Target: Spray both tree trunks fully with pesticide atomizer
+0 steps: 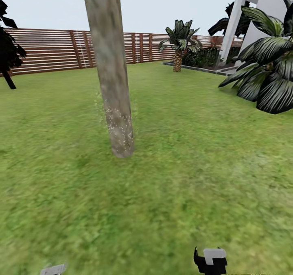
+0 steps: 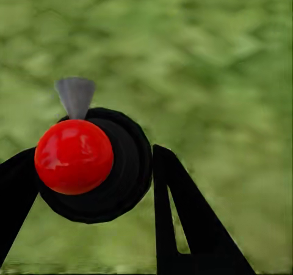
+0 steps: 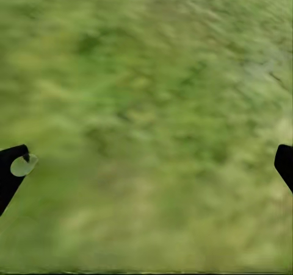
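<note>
One tree trunk (image 1: 110, 75), thick, pale grey-brown and slightly leaning, rises from the lawn ahead, a little left of centre. Fine pale specks dot its lower part (image 1: 118, 122). The pesticide atomizer (image 2: 91, 165), a black round body with a glossy red ball and a grey nozzle (image 2: 75, 95), sits between the black fingers of my left gripper (image 2: 94, 159), which is shut on it. A grey tip (image 1: 53, 269) pokes over the bottom edge of the head view. My right gripper (image 3: 146, 165) hangs open over bare grass, also visible low down (image 1: 211, 261).
A brown slatted fence (image 1: 49, 49) closes the lawn behind. A short palm (image 1: 179, 43) stands at the back, large dark palm fronds (image 1: 266, 75) crowd the right side, and a near-black narrow tree (image 1: 8, 51) is at the left. A white building (image 1: 260, 6) is far right.
</note>
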### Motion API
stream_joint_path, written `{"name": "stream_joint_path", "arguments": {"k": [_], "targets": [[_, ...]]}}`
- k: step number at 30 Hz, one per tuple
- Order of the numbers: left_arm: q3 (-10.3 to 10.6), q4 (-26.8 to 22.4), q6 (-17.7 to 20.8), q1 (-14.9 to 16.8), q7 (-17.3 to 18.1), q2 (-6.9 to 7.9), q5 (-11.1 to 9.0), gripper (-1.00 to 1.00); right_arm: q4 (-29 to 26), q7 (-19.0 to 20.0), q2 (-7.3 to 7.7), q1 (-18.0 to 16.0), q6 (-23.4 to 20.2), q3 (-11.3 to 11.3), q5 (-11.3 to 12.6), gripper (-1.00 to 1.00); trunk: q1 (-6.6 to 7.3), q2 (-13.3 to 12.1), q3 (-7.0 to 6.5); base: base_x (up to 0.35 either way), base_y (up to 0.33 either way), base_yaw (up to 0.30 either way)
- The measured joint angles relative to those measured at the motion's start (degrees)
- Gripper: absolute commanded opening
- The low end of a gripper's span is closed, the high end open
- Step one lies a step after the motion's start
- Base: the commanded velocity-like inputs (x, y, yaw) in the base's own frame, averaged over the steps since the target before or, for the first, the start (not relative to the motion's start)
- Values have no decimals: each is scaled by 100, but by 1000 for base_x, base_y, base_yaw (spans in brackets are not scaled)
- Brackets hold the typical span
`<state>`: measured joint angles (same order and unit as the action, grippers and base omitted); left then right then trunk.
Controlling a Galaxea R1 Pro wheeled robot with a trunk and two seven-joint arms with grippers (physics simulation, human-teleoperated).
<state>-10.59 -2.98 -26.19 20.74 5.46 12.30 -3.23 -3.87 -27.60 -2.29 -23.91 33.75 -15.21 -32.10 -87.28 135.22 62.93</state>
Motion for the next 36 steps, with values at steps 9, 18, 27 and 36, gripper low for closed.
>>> {"name": "stream_joint_path", "arguments": {"k": [9,18,27,36], "targets": [[1,-8,9,0,-1,-20,-23,-100,-1,-6,2,0,8,-1,1,100,0,0,0,-41,1,280],[-28,0,35,0,-26,35,-10,-100,0,-9,9,1,8,-1,0,100,0,0,0,0,0,282],[-248,9,29,0,-340,36,-9,-100,0,-9,9,6,8,-1,-7,100,0,0,0,0,0,282],[-248,5,10,0,-336,16,-23,-100,0,-9,9,9,8,-1,-7,100,0,0,0,0,0,282]]}}
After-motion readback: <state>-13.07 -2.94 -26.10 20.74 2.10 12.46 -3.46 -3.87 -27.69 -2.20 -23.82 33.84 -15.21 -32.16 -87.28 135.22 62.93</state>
